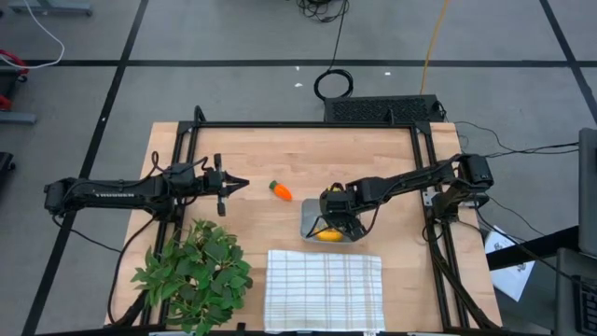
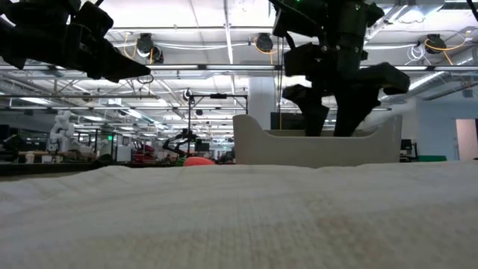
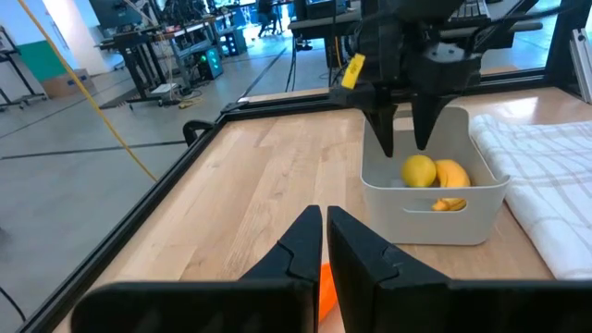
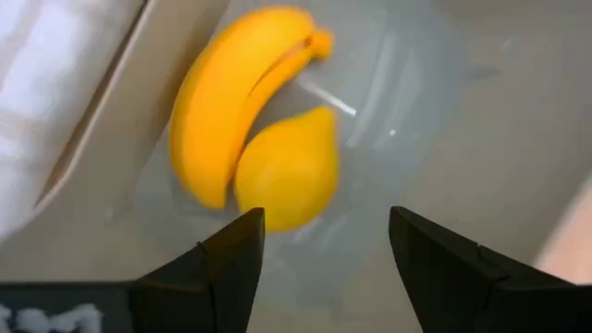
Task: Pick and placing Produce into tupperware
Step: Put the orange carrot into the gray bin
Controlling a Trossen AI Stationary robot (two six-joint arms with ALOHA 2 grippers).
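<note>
The opaque grey tupperware (image 1: pixel 326 224) stands on the wooden table, just beyond the checked cloth. A curved yellow banana (image 4: pixel 231 102) and a yellow lemon (image 4: pixel 289 172) lie side by side on its floor; both also show in the left wrist view, banana (image 3: pixel 453 176) and lemon (image 3: pixel 419 170). My right gripper (image 4: pixel 326 242) hovers open above the container, pointing down, touching nothing. The orange carrot (image 1: pixel 280 190) with its green top lies on the table between the two arms. My left gripper (image 3: pixel 325 227) is shut, held above the table just left of the carrot.
A white checked cloth (image 1: pixel 324 289) covers the near middle of the table. A leafy green plant (image 1: pixel 198 273) sits at the near left corner. A black frame (image 1: pixel 308 125) runs along the table's far and side edges. Bare wood lies between carrot and far edge.
</note>
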